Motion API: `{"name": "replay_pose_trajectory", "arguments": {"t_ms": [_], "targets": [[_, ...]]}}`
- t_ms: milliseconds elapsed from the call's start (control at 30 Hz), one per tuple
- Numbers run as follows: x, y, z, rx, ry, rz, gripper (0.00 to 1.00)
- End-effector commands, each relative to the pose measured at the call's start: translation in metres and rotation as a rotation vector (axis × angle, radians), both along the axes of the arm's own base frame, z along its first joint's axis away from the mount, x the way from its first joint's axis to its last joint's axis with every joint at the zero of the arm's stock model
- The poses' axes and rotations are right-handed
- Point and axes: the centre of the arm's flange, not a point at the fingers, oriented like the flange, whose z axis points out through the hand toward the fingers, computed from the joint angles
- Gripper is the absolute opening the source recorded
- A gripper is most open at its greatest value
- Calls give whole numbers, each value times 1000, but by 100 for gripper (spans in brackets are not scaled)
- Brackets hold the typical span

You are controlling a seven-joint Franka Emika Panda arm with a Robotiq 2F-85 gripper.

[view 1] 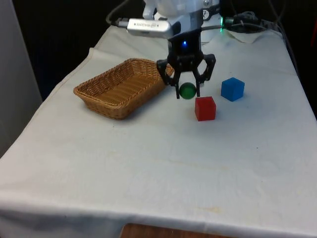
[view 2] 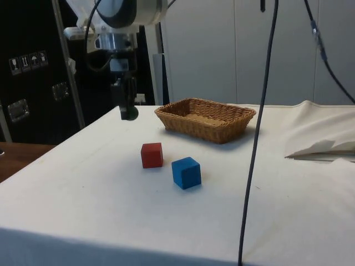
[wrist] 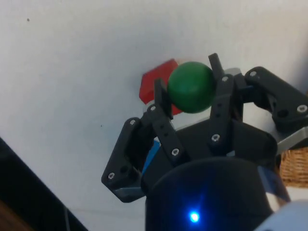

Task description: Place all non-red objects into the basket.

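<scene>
my pincer (view 1: pixel 187 92) pinches the green ball (view 1: pixel 187 91) above the counter (view 1: pixel 148 163), just beside the wicker basket (view 1: pixel 119 89); red cube (view 1: pixel 205 108) and blue cube (view 1: pixel 232 89) sit nearby.

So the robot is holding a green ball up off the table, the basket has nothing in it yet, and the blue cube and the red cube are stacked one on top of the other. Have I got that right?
Not quite: the cubes are not stacked. The side view shows the blue cube and the red cube side by side on the cloth, apart. The rest holds: the gripper has its jaws shut on the green ball above the table, and the basket has nothing in it.
</scene>
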Motion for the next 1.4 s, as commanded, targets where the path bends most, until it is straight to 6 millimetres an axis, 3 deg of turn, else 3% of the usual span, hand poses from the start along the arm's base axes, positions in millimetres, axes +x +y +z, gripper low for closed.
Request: {"name": "replay_pose_trajectory", "arguments": {"t_ms": [0, 100, 367, 1367], "targets": [[-2, -1, 4, 1, -1, -1, 0], [-11, -9, 20, 0, -1, -2, 0], [-23, -27, 32, 7, -1, -3, 0], [-72, -93, 42, 28, -11, -8, 0]]}}
